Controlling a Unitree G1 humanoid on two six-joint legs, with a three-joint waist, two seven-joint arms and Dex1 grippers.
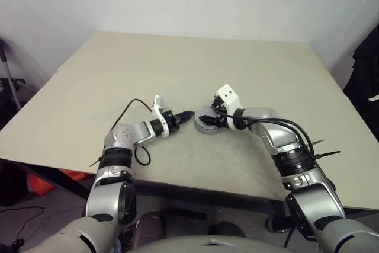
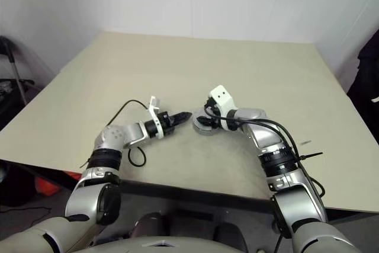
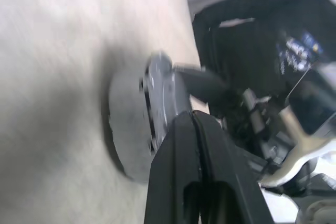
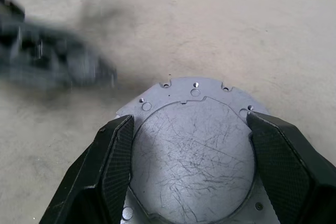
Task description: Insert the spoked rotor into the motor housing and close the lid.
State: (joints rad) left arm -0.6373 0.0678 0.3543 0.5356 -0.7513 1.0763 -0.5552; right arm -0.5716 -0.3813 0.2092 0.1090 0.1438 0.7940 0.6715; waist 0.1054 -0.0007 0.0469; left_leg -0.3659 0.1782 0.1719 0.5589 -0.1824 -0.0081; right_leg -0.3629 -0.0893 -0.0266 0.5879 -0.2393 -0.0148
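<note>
Bench [image 1: 89, 93] of pale beige carries the work near its front edge. Left pincer [image 1: 188, 114], black and two-fingered, is clenched with nothing between its fingers; it points level toward the round grey metal motor housing [image 1: 207, 127] and stands just beside it, apparently not touching. That housing rests on the bench between both arms. Its top presents a flat, scratched metal disc lid [image 4: 194, 145] seated within the drilled rim, so the lid looks closed; the spoked rotor is judged already inside, though this cannot be confirmed. Right pincer [image 4: 189, 153] grasps the housing, its black padded fingers [image 4: 113, 161] spread wide against opposite sides. Little appears to remain beyond releasing.
</note>
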